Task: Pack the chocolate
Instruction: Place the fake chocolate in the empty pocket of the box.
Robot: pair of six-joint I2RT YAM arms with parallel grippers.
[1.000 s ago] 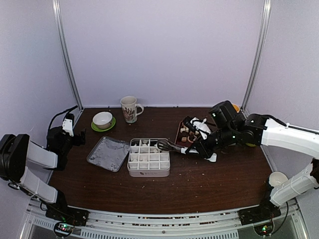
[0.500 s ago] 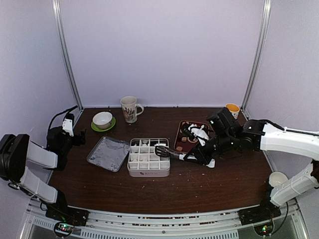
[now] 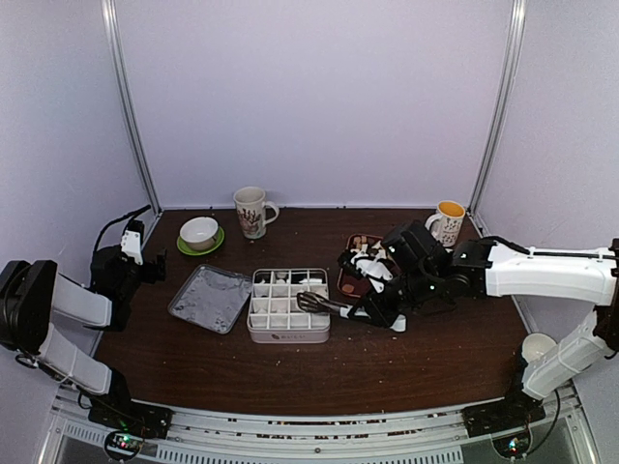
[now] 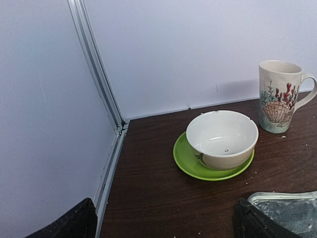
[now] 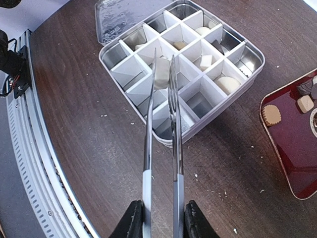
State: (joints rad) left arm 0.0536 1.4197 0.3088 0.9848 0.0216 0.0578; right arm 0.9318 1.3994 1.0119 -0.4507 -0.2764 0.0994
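Probably a lab booth: plain walls [image 3: 309, 97], aluminium posts [image 3: 131, 106], dark wooden table [image 3: 290, 367].

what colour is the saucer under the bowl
The saucer is lime green, clearest in the left wrist view.

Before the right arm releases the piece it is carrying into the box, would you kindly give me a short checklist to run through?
1. Right pincer shut on the tongs: ok.
2. Cream piece pinched between the tong tips: ok.
3. Tips over the divided box, not over bare table: ok.
4. Compartment directly under the piece is free: cannot tell, the tongs hide it.
5. Lid off and lying beside the box: ok.
6. Left pincer open, by the bowl, away from the box: ok.
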